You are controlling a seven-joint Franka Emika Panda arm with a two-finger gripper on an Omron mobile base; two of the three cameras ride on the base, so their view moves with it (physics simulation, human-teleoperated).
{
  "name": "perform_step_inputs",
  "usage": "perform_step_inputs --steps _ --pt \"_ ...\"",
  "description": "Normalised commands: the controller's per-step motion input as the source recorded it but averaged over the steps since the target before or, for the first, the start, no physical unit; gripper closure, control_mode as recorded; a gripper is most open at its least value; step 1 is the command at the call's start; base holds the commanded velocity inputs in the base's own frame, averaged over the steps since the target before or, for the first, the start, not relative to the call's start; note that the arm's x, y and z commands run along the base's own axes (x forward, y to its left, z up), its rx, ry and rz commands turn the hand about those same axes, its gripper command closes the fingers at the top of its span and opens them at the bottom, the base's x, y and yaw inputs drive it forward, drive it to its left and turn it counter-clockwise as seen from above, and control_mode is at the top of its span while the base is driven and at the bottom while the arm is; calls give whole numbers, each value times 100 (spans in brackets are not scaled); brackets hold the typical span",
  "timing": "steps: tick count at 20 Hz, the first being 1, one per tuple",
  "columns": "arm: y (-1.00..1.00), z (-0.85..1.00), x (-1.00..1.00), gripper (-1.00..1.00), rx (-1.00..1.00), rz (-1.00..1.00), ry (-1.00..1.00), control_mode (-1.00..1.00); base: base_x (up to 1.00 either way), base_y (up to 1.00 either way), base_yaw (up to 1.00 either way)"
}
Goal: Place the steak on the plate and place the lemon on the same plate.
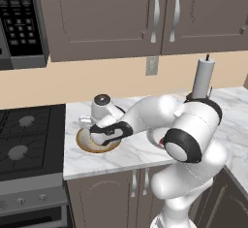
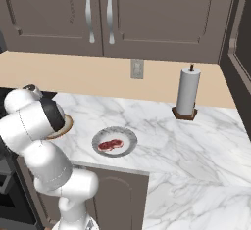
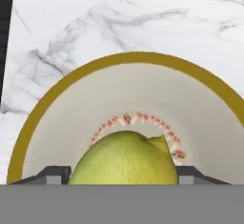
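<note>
The yellow-green lemon (image 3: 125, 158) lies low in a tan bowl with a brown rim (image 3: 133, 56), and my gripper (image 3: 123, 176) is shut on it, one dark fingertip (image 3: 55, 174) at each side. From the left base view the gripper (image 1: 99, 137) reaches down into that bowl (image 1: 82, 145) at the counter's left end. The steak (image 2: 111, 145), red-pink with white marbling, rests on the light-grey plate (image 2: 128, 137) near the counter's front edge, to the right of the bowl (image 2: 67, 124).
A paper towel roll (image 2: 188, 93) stands on a brown base at the back right. A black stove (image 1: 24, 135) adjoins the counter on the left, under a microwave (image 1: 19, 18). Wall cabinets hang above.
</note>
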Motion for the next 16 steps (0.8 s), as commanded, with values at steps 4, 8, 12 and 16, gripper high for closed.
perform_step_inputs --steps 4,8,12,16 --pt "-21 100 -26 100 2 -27 -24 -100 0 0 0" --pt "-54 99 -49 100 13 -24 -1 -100 0 0 0" --pt "-88 75 -77 100 20 -25 7 -100 0 0 0" --pt "-100 35 -85 100 22 -23 17 -100 0 0 0"
